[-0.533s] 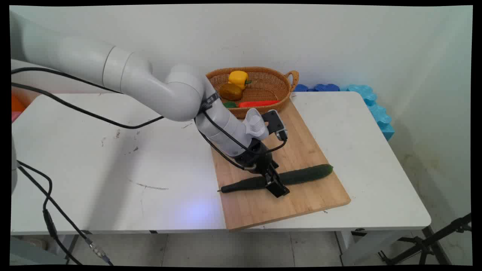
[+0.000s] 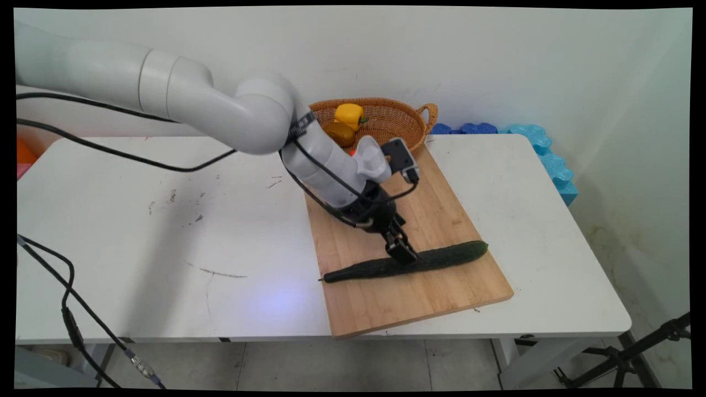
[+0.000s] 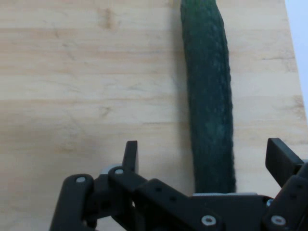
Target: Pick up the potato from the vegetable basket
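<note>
A long dark green cucumber point(image 2: 441, 258) lies across a wooden cutting board point(image 2: 419, 300) on the white table. My gripper point(image 2: 401, 251) hovers just above the cucumber's middle, tilted down toward it, and holds nothing. In the hand view the cucumber point(image 3: 209, 86) runs up the cutting board point(image 3: 86, 96) from between my fingers point(image 3: 130, 155). The gripper point(image 3: 206, 159) is open, with one finger well off to each side of the cucumber and neither touching it.
A wicker basket point(image 2: 427, 113) stands behind the board, holding a yellow pepper point(image 2: 349, 114) and a brownish vegetable point(image 2: 338, 133); the arm hides part of it. Blue foam blocks point(image 2: 543, 149) line the table's far right edge. Black cables hang at the left.
The gripper has risen off the board and drawn back toward the basket; before, its fingers straddled the cucumber low down. The cucumber lies where it was.
</note>
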{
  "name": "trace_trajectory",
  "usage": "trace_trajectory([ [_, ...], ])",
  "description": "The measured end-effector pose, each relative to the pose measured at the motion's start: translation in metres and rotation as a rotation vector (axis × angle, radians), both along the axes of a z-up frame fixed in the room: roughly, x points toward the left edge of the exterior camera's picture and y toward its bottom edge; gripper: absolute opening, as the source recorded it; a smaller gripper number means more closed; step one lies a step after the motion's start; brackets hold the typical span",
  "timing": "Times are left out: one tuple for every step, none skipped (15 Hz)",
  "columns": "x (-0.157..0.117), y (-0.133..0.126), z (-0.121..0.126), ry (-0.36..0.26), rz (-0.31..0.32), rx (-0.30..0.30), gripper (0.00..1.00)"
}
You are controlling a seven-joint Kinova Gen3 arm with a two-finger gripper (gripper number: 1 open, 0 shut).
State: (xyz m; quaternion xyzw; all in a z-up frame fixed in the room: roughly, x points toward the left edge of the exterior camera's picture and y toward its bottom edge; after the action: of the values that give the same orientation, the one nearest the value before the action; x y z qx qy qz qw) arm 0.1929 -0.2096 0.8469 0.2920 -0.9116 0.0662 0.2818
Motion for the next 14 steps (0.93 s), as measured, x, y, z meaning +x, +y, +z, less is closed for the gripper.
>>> trace_trajectory([
  [0.003,-0.003,0.005,-0.006,-0.002,-0.008,1.00],
  [0.005,-0.006,0.009,-0.010,-0.004,-0.015,1.00],
  [0.010,-0.013,0.017,-0.023,-0.007,-0.030,1.00],
  [0.015,-0.017,0.021,-0.033,-0.008,-0.039,1.00],
  [0.019,-0.023,0.026,-0.045,-0.008,-0.050,1.00],
  [0.024,-0.028,0.029,-0.055,-0.006,-0.059,1.00],
  [0.027,-0.031,0.031,-0.062,-0.005,-0.064,1.00],
  [0.033,-0.037,0.035,-0.075,-0.002,-0.075,1.00],
  [0.038,-0.043,0.037,-0.088,0.000,-0.083,1.00],
  [0.045,-0.049,0.039,-0.104,0.002,-0.094,1.00],
  [0.051,-0.056,0.041,-0.120,0.003,-0.104,1.00],
  [0.060,-0.066,0.044,-0.145,0.004,-0.120,1.00],
  [0.065,-0.073,0.045,-0.162,0.004,-0.129,1.00],
  [0.071,-0.081,0.046,-0.182,0.005,-0.140,1.00],
])
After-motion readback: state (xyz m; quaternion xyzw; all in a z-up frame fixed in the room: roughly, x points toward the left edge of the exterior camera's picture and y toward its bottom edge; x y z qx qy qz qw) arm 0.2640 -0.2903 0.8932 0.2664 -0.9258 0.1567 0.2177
